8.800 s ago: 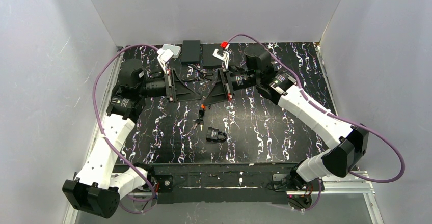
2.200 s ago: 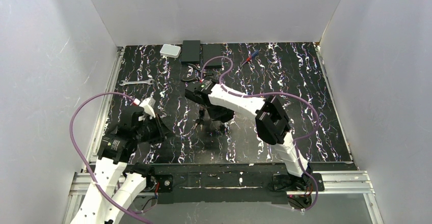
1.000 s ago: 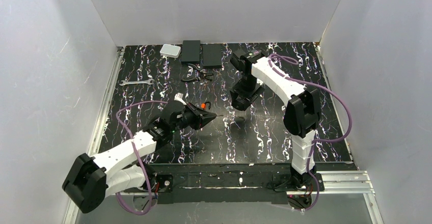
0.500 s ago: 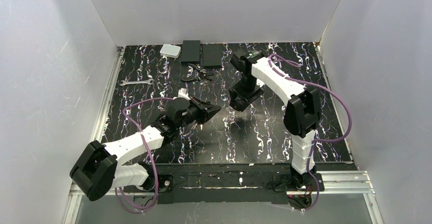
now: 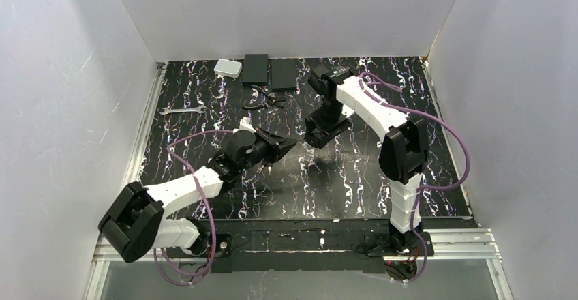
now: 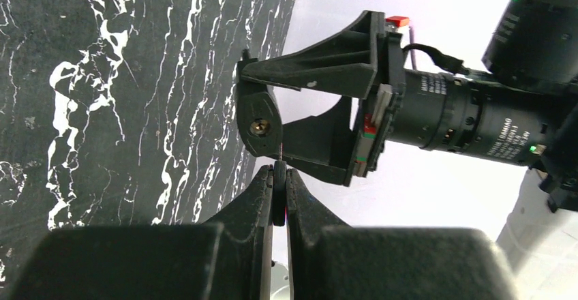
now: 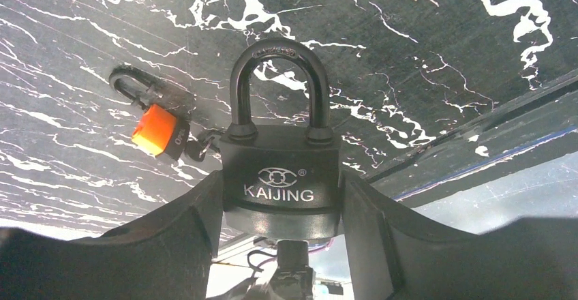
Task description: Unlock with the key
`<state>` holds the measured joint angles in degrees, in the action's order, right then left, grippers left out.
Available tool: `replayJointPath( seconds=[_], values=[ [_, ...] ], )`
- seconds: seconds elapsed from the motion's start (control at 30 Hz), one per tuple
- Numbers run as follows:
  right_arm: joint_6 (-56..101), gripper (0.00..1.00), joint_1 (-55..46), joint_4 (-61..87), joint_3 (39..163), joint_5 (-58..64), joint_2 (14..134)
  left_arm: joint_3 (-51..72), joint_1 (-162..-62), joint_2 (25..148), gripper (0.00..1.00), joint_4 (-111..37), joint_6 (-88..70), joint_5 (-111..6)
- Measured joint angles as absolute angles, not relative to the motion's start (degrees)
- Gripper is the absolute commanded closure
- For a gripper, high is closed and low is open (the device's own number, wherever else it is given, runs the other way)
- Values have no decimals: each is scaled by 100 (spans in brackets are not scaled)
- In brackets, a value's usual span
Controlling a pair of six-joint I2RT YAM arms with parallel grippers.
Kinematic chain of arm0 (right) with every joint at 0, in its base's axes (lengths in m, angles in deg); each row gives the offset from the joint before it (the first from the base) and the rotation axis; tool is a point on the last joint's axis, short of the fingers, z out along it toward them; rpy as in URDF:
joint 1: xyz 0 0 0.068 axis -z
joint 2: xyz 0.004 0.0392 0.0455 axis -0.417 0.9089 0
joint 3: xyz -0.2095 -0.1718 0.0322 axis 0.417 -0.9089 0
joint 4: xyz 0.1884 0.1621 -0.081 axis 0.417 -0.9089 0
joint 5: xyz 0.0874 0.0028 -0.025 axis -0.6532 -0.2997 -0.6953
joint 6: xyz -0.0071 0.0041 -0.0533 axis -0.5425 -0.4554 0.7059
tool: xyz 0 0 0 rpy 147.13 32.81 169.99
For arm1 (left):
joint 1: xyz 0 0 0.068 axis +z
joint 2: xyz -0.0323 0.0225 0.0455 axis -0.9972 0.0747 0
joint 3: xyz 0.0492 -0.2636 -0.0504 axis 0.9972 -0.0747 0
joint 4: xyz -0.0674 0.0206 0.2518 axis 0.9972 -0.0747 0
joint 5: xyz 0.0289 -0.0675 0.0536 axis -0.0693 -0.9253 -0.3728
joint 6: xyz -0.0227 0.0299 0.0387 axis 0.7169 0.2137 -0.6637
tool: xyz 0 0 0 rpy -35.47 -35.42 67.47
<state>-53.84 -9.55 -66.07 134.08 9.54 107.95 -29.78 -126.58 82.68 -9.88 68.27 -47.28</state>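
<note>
White walls box in a black, white-veined surface (image 5: 225, 102), above which both arms meet near the middle. The right arm (image 5: 371, 106) reaches in from the far side, and the right claw (image 7: 281, 201) is clamped on the body of a black KAIJING padlock (image 7: 283, 167), a finger on each flank, holding it clear of the surface. The left arm (image 5: 180, 191) stretches in low, with the left claw (image 6: 278, 181) pinched together on the key (image 6: 280, 158) — only a sliver of its head and the thin blade show past the tips. The blade points at the lock's underside but is still short of the keyhole (image 6: 257, 127), not in it. Both pick-ups look done; lining up, inserting and turning are left — the shackle (image 7: 279, 48) is seated in both holes. An orange-headed piece (image 7: 158, 131) shows beside the lock; whether it lies on the surface I cannot tell.
</note>
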Motion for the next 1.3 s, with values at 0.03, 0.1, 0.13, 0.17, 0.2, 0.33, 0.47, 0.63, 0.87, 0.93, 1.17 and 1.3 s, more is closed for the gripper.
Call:
replayJointPath(
  seconds=[0.03,0.1,0.13,0.17,0.2,0.33,0.47,0.63,0.87,0.93,1.17,1.3],
  values=[
    [-5389,99,-955,-6610,13436,941,10808,-2971,-12658,8330,100,-957,6827,-4730],
    [-5406,99,-955,-6601,13490,923,10841,-2947,-12658,8455,100,-922,6824,-4734],
    [-5412,99,-955,-6598,13517,919,10857,-2933,-12659,8508,100,-916,6817,-4735],
    [-5414,99,-955,-6599,13543,916,10872,-2920,-12661,8552,100,-911,6809,-4736],
    [-5418,99,-955,-6598,13571,913,10895,-2908,-12664,8589,100,-904,6796,-4737],
    [-5431,99,-948,-6585,13639,906,11006,-2893,-12678,8691,100,-844,6749,-4748],
    [-5428,99,-944,-6584,13651,901,11105,-2885,-12682,8775,100,-818,6701,-4747],
    [-5411,99,-922,-6558,13682,871,11226,-2781,-12682,8887,100,-787,6615,-4745],
    [-5383,99,-905,-6547,13717,844,11230,-2779,-12682,8955,100,-763,6606,-4745],
    [-5368,99,-890,-6547,13717,842,11230,-2779,-12682,8955,100,-755,6606,-4745],
    [-5335,99,-874,-6547,13743,838,11230,-2729,-12682,9089,100,-746,6578,-4771],
    [-5320,99,-874,-6527,13759,836,11230,-2705,-12682,9222,100,-747,6562,-4780]
  ],
)
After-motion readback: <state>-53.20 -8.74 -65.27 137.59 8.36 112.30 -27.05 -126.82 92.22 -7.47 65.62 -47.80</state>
